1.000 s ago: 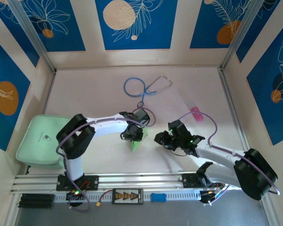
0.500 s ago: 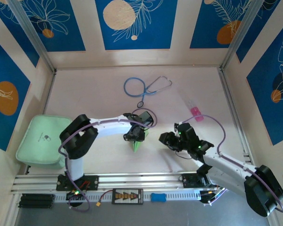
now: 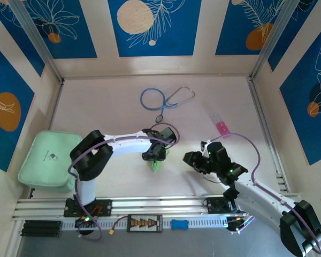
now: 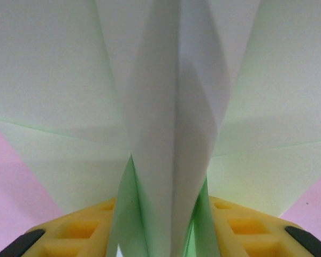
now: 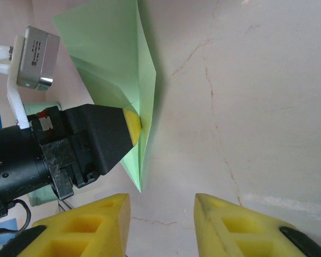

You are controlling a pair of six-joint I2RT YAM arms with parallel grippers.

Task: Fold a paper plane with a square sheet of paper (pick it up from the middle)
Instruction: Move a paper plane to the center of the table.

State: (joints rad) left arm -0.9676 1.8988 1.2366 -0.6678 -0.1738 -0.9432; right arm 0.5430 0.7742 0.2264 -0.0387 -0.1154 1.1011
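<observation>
Paper plane sits near the middle of the counter, its pointed tip aimed at the near edge and its centre fold standing between the left fingers. These fingers clasp the fold from both sides, with paper touching each one. Over the last second the plane has slid a little to the right and now looks slimmer from above. The right fingers have pulled away to the right and stand spread with nothing between them, clear of the paper. The folding therefore looks finished or nearly so, with the left arm alone left to set the plane down. The stethoscope on the far side and the mint-green pad at the left have not moved.
</observation>
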